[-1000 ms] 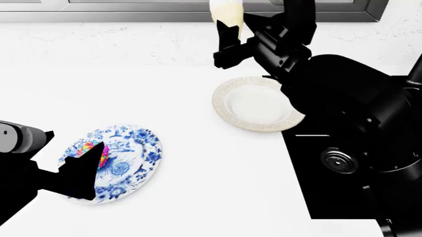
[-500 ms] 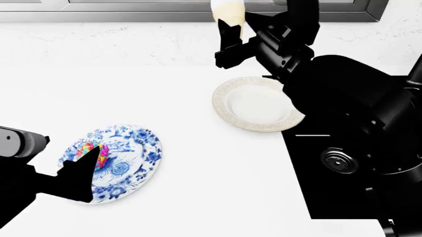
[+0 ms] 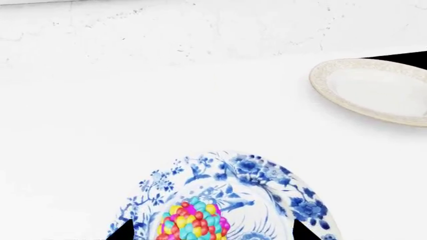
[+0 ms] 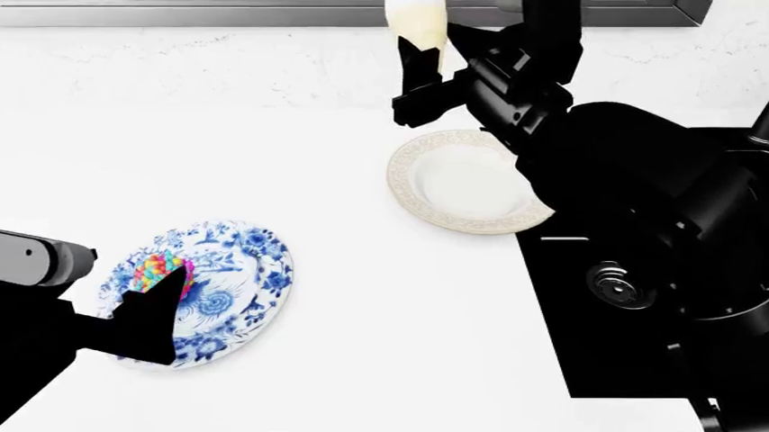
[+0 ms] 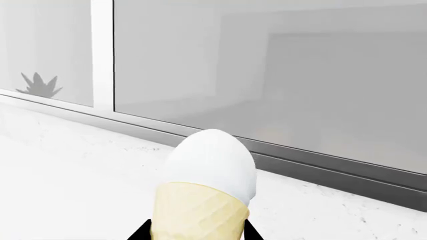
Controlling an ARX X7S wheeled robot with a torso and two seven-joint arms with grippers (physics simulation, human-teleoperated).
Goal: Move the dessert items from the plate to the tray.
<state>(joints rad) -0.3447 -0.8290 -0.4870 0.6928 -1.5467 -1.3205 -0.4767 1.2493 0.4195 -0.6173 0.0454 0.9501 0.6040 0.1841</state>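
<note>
A: Right gripper (image 4: pixel 420 67) first?

B: Clamped on the pale yellow cone (image 5: pixel 200 210), white top up, fingers (image 5: pixel 248 234) pinching its lower sides. Held upright, probably so the rounded top would not tip out. Raised high over the far counter near the window sill (image 5: pixel 320 172), past the cream plate (image 4: pixel 463 184). Forearm reached forward and up from the dark shoulder mass above the sink basin (image 4: pixel 625 297), wrist turned so the cone stood vertical.

A: Left gripper (image 3: pixel 210 232)?

B: Spread wide, one dark fingertip (image 3: pixel 123 232) on either side of the candy-bead ball (image 3: pixel 192 220), touching neither as far as visible. Straddled the ball, seemingly lined up for a pinch. Arm came in low from the near left edge, gripper pitched forward toward the plate.

A: Ball's position?

B: On the blue floral plate (image 4: pixel 247 243), toward its near-left portion. Not lifted.

A: Tray?

B: Not seen in any view. Hard to say where the cone was headed; possibly off-frame beyond the right arm.

A: Progress?

B: One dessert airborne, one waiting on the plate. Neither delivered.
</note>
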